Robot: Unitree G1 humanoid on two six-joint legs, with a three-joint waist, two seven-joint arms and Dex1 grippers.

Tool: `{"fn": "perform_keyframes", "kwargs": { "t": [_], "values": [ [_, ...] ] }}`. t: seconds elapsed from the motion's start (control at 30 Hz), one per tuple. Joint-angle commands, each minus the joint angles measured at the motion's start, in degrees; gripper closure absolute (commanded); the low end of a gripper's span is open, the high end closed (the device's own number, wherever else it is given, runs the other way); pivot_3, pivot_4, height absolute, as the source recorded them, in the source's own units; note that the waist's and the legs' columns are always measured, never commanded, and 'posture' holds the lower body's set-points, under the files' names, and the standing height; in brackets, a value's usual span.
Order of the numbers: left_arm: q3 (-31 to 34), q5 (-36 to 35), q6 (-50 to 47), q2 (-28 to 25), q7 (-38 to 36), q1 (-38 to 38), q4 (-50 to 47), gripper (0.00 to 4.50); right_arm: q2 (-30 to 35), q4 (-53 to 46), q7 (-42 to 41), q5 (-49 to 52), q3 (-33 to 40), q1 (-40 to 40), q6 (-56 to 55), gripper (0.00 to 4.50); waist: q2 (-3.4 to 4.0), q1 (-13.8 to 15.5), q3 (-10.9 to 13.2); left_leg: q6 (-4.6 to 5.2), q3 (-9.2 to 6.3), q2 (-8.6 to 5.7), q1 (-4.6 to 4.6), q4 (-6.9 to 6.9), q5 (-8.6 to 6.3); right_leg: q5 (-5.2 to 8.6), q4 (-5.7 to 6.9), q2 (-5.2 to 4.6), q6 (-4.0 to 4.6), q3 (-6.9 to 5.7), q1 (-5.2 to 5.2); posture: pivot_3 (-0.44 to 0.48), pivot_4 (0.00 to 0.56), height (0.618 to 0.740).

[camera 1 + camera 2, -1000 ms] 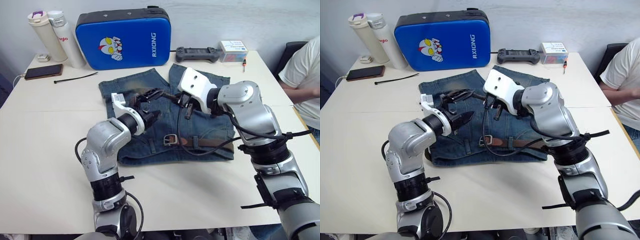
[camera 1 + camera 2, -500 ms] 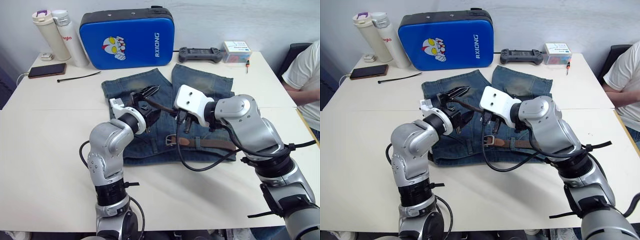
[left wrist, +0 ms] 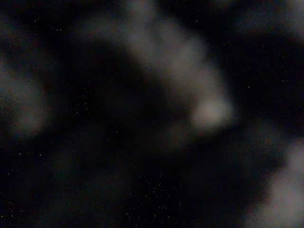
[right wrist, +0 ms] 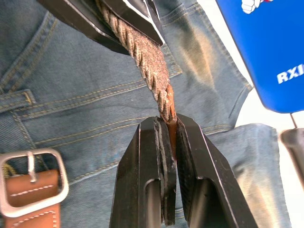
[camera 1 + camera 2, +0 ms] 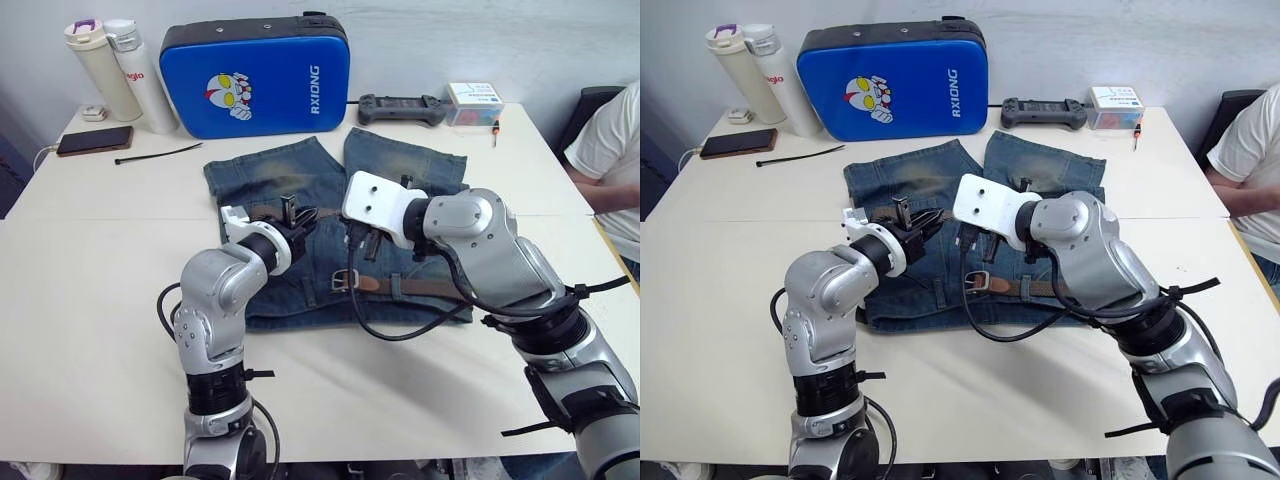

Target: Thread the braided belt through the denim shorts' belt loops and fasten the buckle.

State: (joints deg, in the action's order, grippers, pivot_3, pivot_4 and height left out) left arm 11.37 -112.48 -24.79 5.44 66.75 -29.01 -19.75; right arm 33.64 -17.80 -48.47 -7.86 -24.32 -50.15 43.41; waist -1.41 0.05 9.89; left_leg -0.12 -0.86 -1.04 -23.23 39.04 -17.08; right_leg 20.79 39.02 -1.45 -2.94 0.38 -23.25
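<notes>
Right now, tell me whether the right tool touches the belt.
Touching: the right wrist view shows the right tool clamped on the belt, strap pinched between its fingers.

L tool [image 5: 291, 216] & R tool [image 4: 167, 142] both clamped, arms bent inward, tips near.

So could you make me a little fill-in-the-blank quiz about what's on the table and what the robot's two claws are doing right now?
1. The right gripper is shut on the end of the braided ____.
2. The denim shorts lie flat on a ____ table.
3. The silver buckle is joined to a strap end of tan ____.
4. Behind the shorts stands a padded case coloured ____.

Missing words: belt; white; leather; blue
</notes>
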Motion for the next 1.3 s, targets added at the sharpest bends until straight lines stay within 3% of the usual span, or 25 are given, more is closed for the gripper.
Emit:
{"fn": "perform_keyframes", "kwargs": {
  "t": [0.03,0.17,0.23,0.3,0.4,0.53,0.73,0.93,1.1,1.3],
  "values": [
    [1.10,-0.52,-0.51,-1.87,-0.85,-1.57,-1.13,4.46,-0.75,-3.46,-1.94,4.30,3.76,1.06,1.65,4.50,0.00,0.03,0.00,0.00,0.00,0.00,0.00,0.00,0.00,0.00,-0.01,0.00,0.00,0.00,0.00,0.000,0.150,0.740],
    [4.08,-0.52,-6.15,-4.34,-2.50,-1.36,-0.83,4.50,1.96,-5.02,-6.83,10.92,9.26,2.27,4.07,3.08,0.01,0.01,0.01,0.00,-0.02,0.00,0.00,-0.04,0.00,0.00,-0.04,0.00,0.00,-0.02,0.01,0.000,0.150,0.740],
    [7.10,-0.52,-10.23,-6.93,-4.12,-1.18,0.02,4.50,4.43,-5.30,-9.99,15.01,12.43,2.29,5.84,1.91,0.01,0.01,0.01,0.00,-0.02,0.00,0.01,-0.06,0.00,0.00,-0.05,0.00,0.00,-0.02,0.01,0.000,0.150,0.740],
    [9.46,-0.52,-13.79,-9.12,-6.11,-1.25,1.25,4.50,6.64,-5.45,-12.23,17.63,14.14,2.46,6.45,1.31,0.00,0.08,0.01,0.00,-0.03,0.00,0.01,-0.07,0.00,0.00,-0.06,0.00,0.00,-0.02,0.01,0.000,0.150,0.740],
    [13.16,-0.52,-21.12,-12.70,-11.14,-1.10,3.52,4.50,9.62,-6.01,-15.22,21.33,15.10,3.57,6.25,0.03,0.00,0.01,0.01,0.02,-0.04,0.00,0.01,-0.09,-0.01,0.00,-0.10,0.00,0.00,-0.03,0.04,0.000,0.150,0.740],
    [15.62,-0.52,-30.93,-18.25,-19.71,2.36,4.57,4.50,11.34,-7.55,-18.93,26.54,15.72,5.63,4.95,0.03,0.00,-0.07,0.01,0.02,-0.06,0.00,0.02,-0.15,-0.01,0.00,-0.14,-0.01,0.00,-0.04,0.05,0.000,0.150,0.740],
    [16.51,-0.52,-44.65,-37.94,-41.38,8.12,10.86,4.50,12.11,-9.42,-19.62,29.32,14.65,7.79,2.98,0.03,0.09,-0.16,0.08,-0.06,-0.10,0.02,0.11,-0.36,0.04,0.01,-0.15,-0.01,0.03,-0.05,0.02,0.000,0.150,0.740],
    [15.63,-0.52,-51.01,-53.08,-57.14,13.51,16.04,4.50,12.22,-10.37,-19.39,30.47,13.59,9.14,1.84,0.03,0.14,-0.19,0.14,0.01,-0.14,-0.06,0.12,-0.75,0.08,0.02,-0.48,-0.13,0.04,-0.06,0.04,0.000,0.150,0.740],
    [15.03,-0.52,-48.80,-54.60,-58.31,17.26,16.74,4.50,12.33,-11.06,-19.50,30.84,13.01,10.03,0.74,0.03,0.27,-0.20,0.21,0.01,-0.16,-0.06,0.12,-1.07,0.10,0.02,-0.74,-0.18,0.04,-0.07,-0.01,0.000,0.150,0.740],
    [14.27,-0.52,-42.90,-47.96,-50.37,16.93,14.50,4.50,12.69,-11.65,-19.33,31.30,12.16,10.72,0.97,0.03,0.33,-0.25,0.25,0.07,-0.14,-0.05,0.11,-1.08,0.08,0.02,-0.78,-0.20,0.04,-0.06,-0.01,0.000,0.150,0.740]
  ]
}}
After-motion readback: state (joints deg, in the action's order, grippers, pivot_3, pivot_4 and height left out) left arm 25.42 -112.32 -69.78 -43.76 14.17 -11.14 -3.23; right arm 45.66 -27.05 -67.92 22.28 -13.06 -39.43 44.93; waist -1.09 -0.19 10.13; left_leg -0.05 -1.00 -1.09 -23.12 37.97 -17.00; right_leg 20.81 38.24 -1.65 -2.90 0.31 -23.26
